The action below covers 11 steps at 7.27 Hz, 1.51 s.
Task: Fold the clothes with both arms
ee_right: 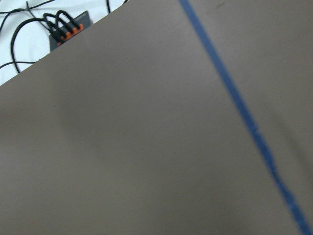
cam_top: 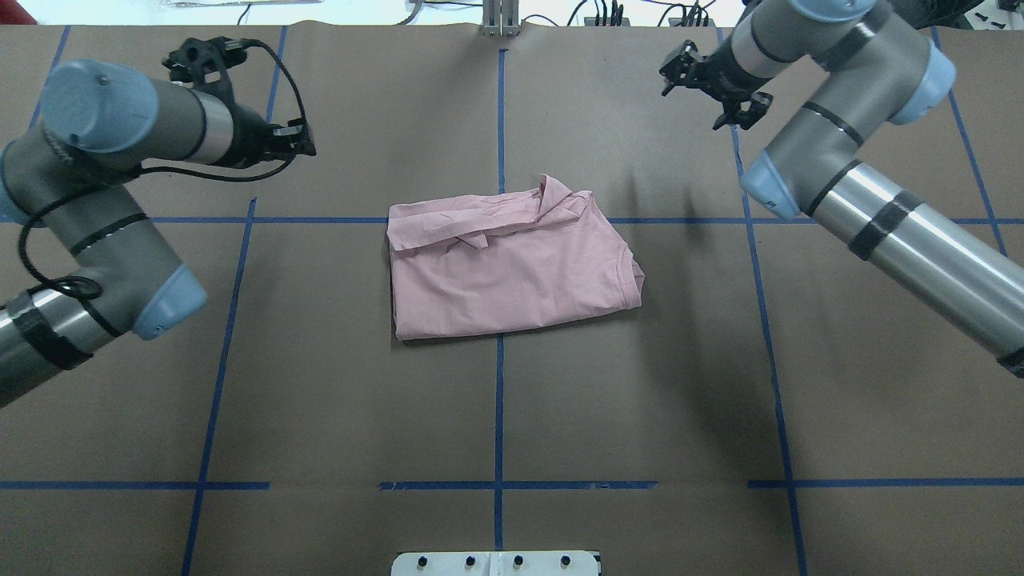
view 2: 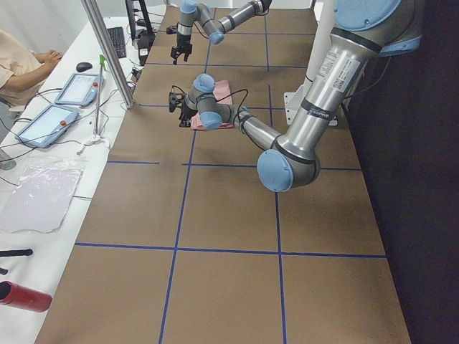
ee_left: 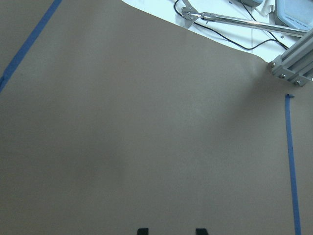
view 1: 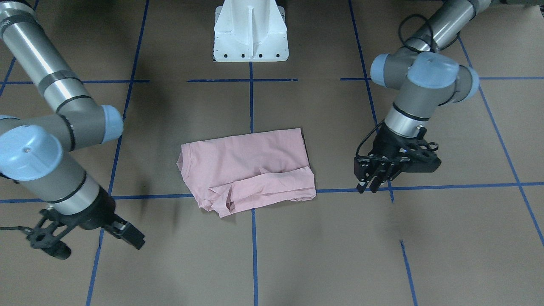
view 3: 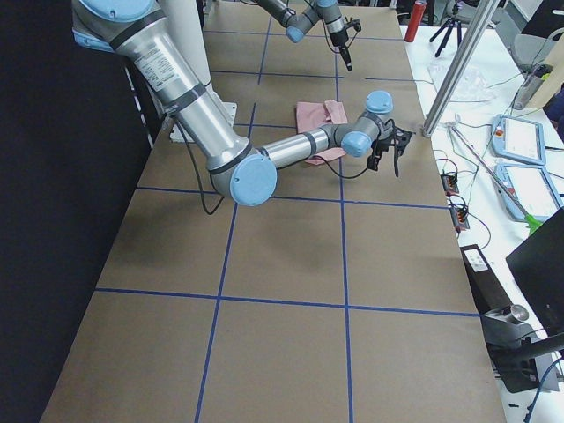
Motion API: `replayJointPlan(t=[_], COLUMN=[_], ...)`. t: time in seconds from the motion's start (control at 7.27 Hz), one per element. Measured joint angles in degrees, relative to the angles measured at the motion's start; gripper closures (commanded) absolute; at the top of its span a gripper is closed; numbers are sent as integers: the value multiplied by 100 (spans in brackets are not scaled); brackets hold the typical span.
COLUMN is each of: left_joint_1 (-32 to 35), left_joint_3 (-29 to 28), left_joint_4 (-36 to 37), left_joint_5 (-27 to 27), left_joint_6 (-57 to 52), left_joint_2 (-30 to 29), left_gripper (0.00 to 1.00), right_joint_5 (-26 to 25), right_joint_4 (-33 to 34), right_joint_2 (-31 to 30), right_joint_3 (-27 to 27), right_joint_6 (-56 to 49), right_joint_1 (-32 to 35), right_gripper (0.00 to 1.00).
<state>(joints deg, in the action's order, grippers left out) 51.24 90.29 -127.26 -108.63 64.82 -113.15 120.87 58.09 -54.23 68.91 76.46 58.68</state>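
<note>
From across the table, facing the robot: shows a pale pink shirt (view 1: 246,165) folded into a rough rectangle at the middle of the brown table (view 1: 297,263). Lies over a crossing of blue tape lines (view 1: 254,250), collar toward the robot's right, one sleeve doubled over the edge far from the white pedestal (view 1: 250,38). Puts the left gripper (view 1: 369,187) well apart from the shirt on the robot's left, pointing down, holding nothing. Puts the right gripper (view 1: 131,239) well off on the other side, also holding nothing; cannot tell here whether its fingers are together or apart.

From overhead: finds the shirt (cam_top: 512,272) across the middle tape line, with the left arm (cam_top: 104,240) and the right arm (cam_top: 880,208) bent toward the far corners, neither touching the cloth.

From the robot's left end: gives only a small pink patch of shirt (view 2: 221,87) behind the near arm, plus a person (view 2: 18,72) seated by tablets (view 2: 77,89) at a side bench.

From the robot's right end: shows the shirt (view 3: 319,115) just beyond the near arm's wrist.

From the left wrist: catches two black fingertips (ee_left: 142,230) at the bottom edge with a clear gap between them, so apart, over bare table.

From the right wrist: offers brown table, one tape line and black cables on a white surface; cannot tell that gripper's state.
</note>
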Motion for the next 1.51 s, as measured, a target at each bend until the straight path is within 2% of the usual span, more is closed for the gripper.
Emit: replayJointPlan(t=[0.41,0.55,0.83,1.1,1.24,1.38,1.51], left_joint_1=[1772,2357,3260,3745,3820,3847,3854], left_joint_3=[41,-86,-379,-403,-375,-323,-134], left_joint_4=[65,85,495,1686,2150,2596,3111], left_joint_5=[-1638,-2030,-2397,-2476,-2489,-2504,-2559], left_joint_6=[-3306,-4195,-5667,-6767,-6926,-6968,-6943], left_joint_2=[1010,1213,1377,1414,1434,1439,1442], left_gripper=[53,53,48,37,27,0,0], right_joint_5=[800,1029,1280,1350,1354,1376,1394], right_joint_4=[140,392,1377,2632,2912,3039,3137], right_joint_2=[-1072,-1316,-1554,-1759,-1981,-2262,-2539], right_joint_3=[44,56,168,376,471,711,1107], right_joint_6=[-3072,-4015,-5727,-7265,-7793,-8048,-8127], right_joint_1=[1345,1806,2571,2963,3027,3074,3098], right_gripper=[0,0,0,0,0,0,0])
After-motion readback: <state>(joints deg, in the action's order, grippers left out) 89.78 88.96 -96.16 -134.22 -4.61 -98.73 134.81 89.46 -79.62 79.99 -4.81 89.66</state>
